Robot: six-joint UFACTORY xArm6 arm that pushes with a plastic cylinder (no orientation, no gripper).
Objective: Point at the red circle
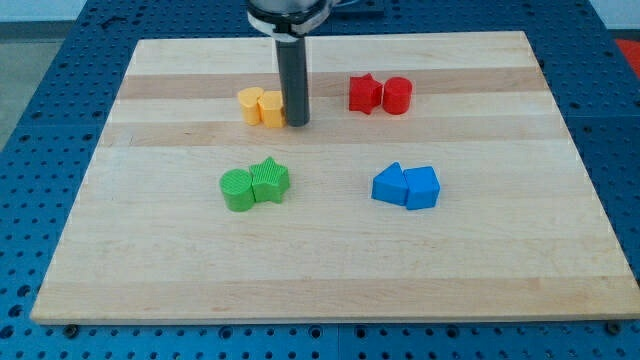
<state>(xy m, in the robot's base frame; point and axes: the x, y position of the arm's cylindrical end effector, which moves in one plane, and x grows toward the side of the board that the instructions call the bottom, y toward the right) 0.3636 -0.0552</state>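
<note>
My tip (297, 125) touches the yellow blocks (262, 106); the red circle (398, 95) sits well apart toward the view's right; I have no fingers.

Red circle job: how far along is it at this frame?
Nothing looks done. My tip sits beside the yellow blocks, left of the red pair. The red circle stands untouched next to the red star. Left: travel toward the view's right to reach it.

My tip (296, 124) touches the yellow blocks (262, 106), apart from the red circle (398, 95).
</note>
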